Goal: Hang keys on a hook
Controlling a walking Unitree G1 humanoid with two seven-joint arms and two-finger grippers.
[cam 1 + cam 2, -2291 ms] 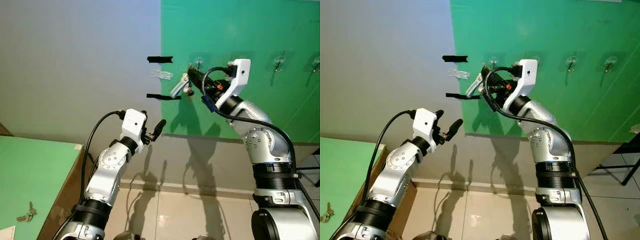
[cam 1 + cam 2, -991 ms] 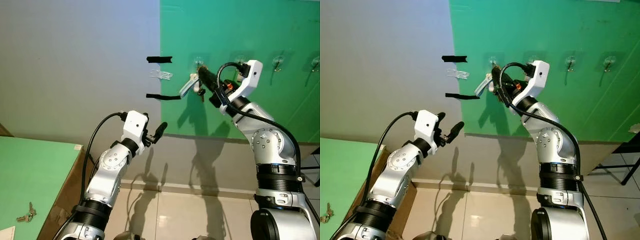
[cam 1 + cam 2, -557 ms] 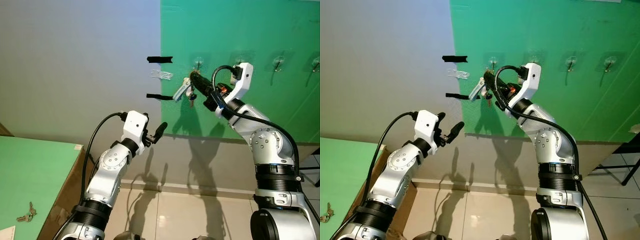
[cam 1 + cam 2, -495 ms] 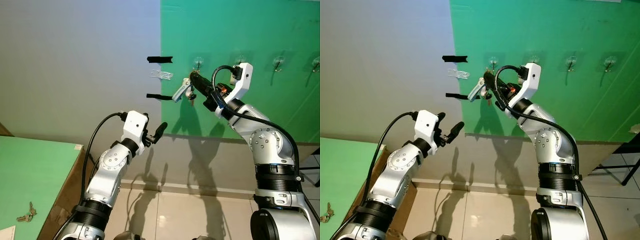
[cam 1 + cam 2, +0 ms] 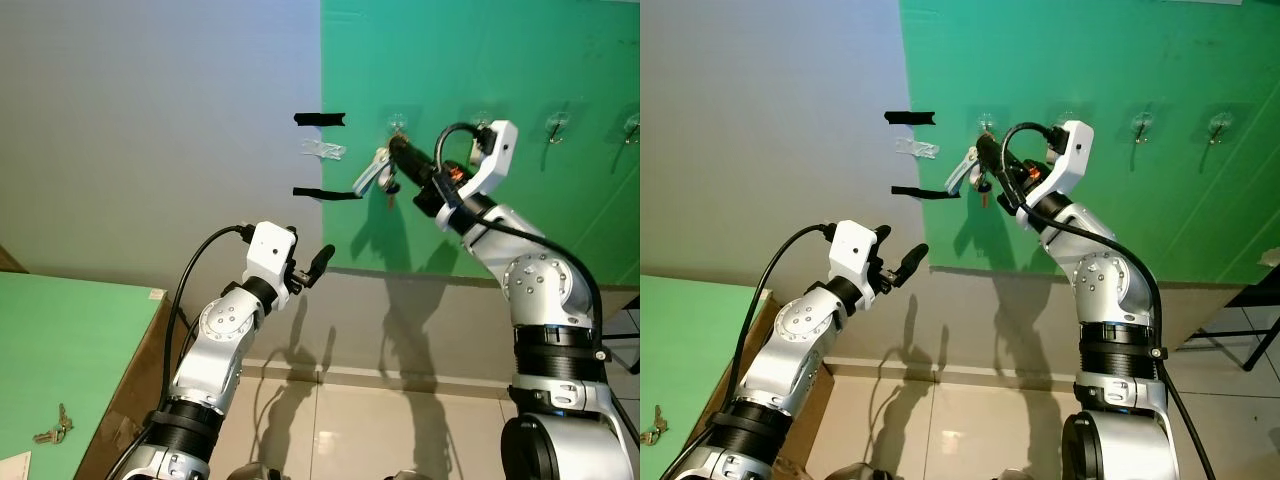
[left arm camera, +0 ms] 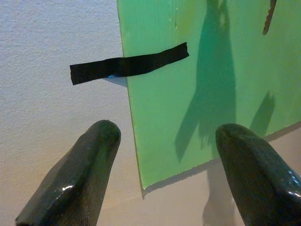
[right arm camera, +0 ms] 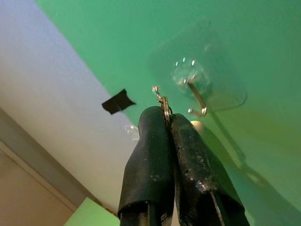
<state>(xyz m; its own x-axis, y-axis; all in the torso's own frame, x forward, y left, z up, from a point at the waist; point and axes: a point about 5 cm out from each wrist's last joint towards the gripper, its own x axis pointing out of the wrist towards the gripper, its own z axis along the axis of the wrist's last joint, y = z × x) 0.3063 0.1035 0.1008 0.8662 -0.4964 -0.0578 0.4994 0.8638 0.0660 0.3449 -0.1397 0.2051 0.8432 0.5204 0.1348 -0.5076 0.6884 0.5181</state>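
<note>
While the right gripper [image 5: 393, 152] pinches the keys [image 5: 384, 181] just below the leftmost hook [image 5: 397, 124], most of the bunch hangs in plain view.

Right wrist view: closed black fingers [image 7: 153, 155] clamp a thin metal ring [image 7: 163, 104] beside the clear hook. Left wrist view: the left gripper [image 6: 162, 172] spreads glossy fingers wide before black tape [image 6: 128, 63] on the green board [image 6: 197, 84].

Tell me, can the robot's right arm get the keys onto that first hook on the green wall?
Probably yes. The right gripper, shut on the keys, is right beside the leftmost hook, and nothing sits between them. The key ring pokes out just short of the hook's tip.
</note>
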